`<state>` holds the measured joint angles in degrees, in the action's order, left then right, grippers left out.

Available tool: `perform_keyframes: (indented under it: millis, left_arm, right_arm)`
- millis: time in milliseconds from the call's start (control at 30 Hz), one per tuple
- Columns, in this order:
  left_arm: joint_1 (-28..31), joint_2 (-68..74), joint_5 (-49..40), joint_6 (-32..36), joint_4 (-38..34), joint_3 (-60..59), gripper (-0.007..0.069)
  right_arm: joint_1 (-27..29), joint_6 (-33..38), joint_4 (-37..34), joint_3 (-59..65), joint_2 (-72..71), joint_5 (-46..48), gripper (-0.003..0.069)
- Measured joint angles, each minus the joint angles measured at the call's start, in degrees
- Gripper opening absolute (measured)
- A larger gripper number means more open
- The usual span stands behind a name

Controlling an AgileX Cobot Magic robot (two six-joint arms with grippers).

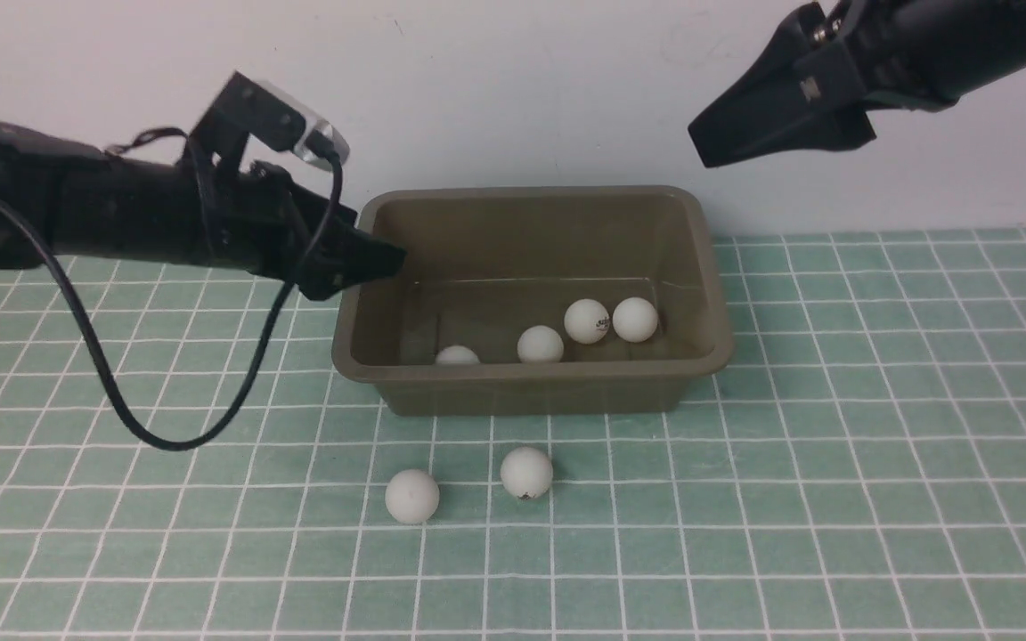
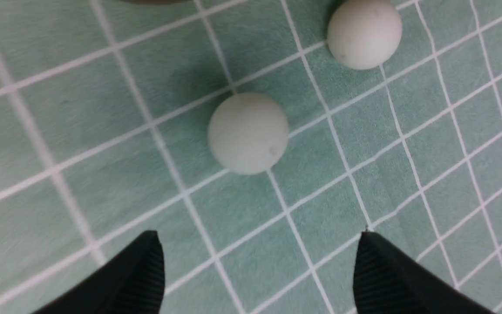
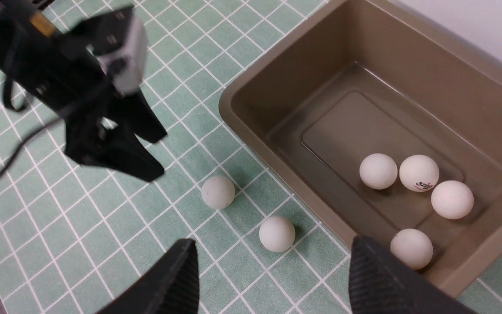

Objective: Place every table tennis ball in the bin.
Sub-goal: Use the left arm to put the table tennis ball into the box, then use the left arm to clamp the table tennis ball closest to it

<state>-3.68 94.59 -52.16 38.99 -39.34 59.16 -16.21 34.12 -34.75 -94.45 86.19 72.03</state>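
Two table tennis balls (image 1: pixel 412 496) lie on the mat (image 1: pixel 834 445) just before the bin (image 1: pixel 531 378), four already inside; left gripper (image 2: pixel 257 242) and right gripper (image 1: pixel 702 147) both gape empty; they look light, hard, smooth, likely to roll, so pinch each gently across its middle.

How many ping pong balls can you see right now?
6. Four table tennis balls lie inside the bin, toward its near side; two rest on the mat just in front. None seems hidden.

Dark print on one table tennis ball (image 3: pixel 418 173) is unreadable.
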Motion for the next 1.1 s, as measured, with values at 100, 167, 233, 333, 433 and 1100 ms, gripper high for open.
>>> perform_keyframes:
  millis: [100, 167, 233, 333, 433, 1100]
  left_arm:
    - [-5.29, 2.68, 6.26, 3.79, -1.53, -1.06, 0.0521]
    - [-8.67, 3.97, 11.22, 5.65, -1.88, -1.06, 0.0521]
    - [-10.83, 4.88, 15.28, 6.4, -1.88, -1.06, 0.0521]
    - [-12.03, 6.12, 18.15, 6.35, -1.88, -1.06, 0.0521]
    - [-12.29, 7.39, 19.42, 6.35, -1.88, -1.06, 0.0521]
    - [-12.39, 10.09, 20.53, 10.41, -2.1, -1.05, 0.0057]
  right_arm:
    - [0.0, 0.04, 0.0, 0.0, 0.0, 0.0, 0.0421]
    - [0.0, 0.04, 0.0, 0.0, 0.0, 0.0, 0.0421]
    - [0.0, 0.04, 0.0, 0.0, 0.0, 0.0, 0.0421]
    - [0.0, 0.04, 0.0, 0.0, 0.0, 0.0, 0.0421]
    - [0.0, 0.04, 0.0, 0.0, 0.0, 0.0, 0.0421]
    - [0.0, 0.04, -0.11, 0.0, 0.0, 0.0, 0.0421]
